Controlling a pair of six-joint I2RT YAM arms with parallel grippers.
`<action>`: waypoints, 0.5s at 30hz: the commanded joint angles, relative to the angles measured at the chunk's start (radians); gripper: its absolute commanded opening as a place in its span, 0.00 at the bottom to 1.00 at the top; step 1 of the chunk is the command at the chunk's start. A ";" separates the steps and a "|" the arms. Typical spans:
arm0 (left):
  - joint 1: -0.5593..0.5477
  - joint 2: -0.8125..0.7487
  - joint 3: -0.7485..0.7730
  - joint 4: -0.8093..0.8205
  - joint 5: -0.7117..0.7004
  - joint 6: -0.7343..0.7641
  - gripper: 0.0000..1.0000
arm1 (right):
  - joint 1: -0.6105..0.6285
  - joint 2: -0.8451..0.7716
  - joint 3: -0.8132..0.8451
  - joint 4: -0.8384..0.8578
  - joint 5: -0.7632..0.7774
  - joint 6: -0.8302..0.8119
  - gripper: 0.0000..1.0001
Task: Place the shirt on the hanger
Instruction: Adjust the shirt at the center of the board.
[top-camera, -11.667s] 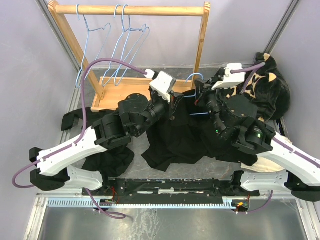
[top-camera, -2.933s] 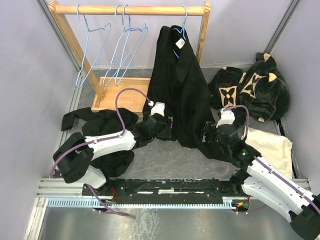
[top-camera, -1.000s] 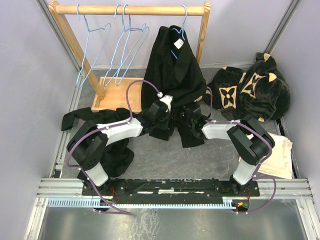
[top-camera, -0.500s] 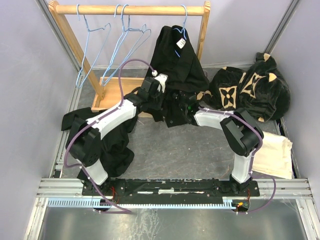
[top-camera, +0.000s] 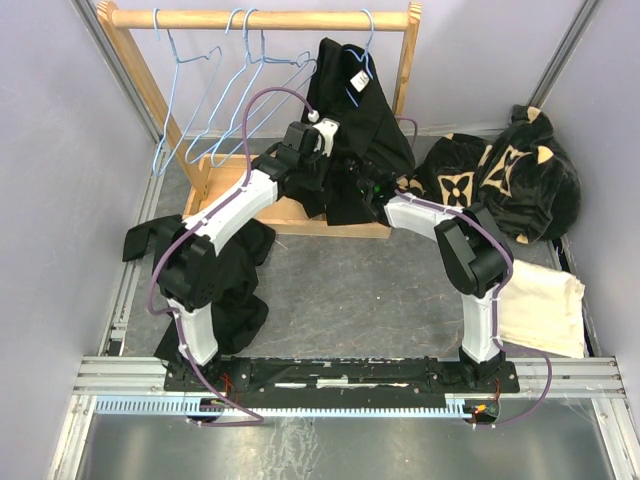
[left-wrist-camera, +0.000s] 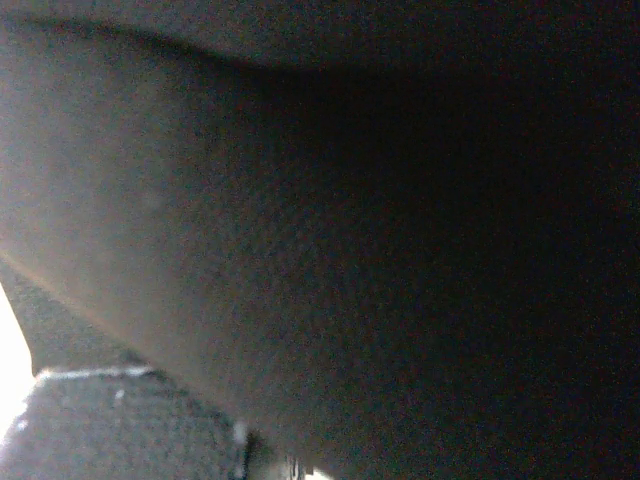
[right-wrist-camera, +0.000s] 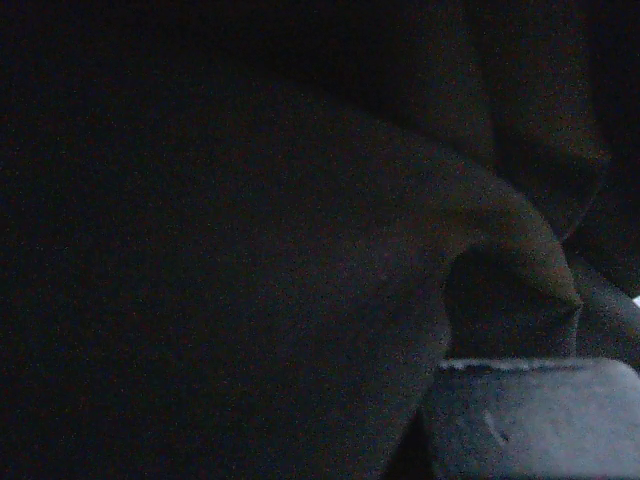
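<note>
The black shirt (top-camera: 385, 130) with a white tag (top-camera: 358, 82) hangs on a light-blue hanger (top-camera: 368, 25) hooked over the right end of the wooden rack's rod. Its lower part is bunched up between my two grippers. My left gripper (top-camera: 318, 178) presses into the cloth from the left, my right gripper (top-camera: 366, 188) from the right; their fingertips are buried in it. Black cloth fills the left wrist view (left-wrist-camera: 400, 200) and the right wrist view (right-wrist-camera: 250, 250). Only one finger (left-wrist-camera: 90, 430) shows on the left and one finger (right-wrist-camera: 540, 420) on the right.
The wooden rack (top-camera: 260, 18) holds three bare blue hangers (top-camera: 240, 90); its base tray (top-camera: 255, 205) lies under my arms. A black plush garment with tan flowers (top-camera: 500, 180) lies right, a second black garment (top-camera: 215, 270) left, a white cloth (top-camera: 540, 300) near right.
Both grippers have moved away from me and down toward the rack, and the shirt's hanging lower part has moved and bunched with them. The bare hangers swing slightly.
</note>
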 joint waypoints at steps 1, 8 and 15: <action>-0.041 0.050 0.083 0.061 0.115 0.080 0.03 | 0.035 0.028 0.093 0.063 -0.159 -0.035 0.25; -0.025 0.086 0.076 0.069 0.144 0.070 0.03 | 0.027 0.073 0.126 0.004 -0.224 -0.117 0.26; -0.024 0.080 -0.036 0.130 0.161 0.003 0.04 | 0.026 0.019 -0.086 0.057 -0.133 -0.098 0.29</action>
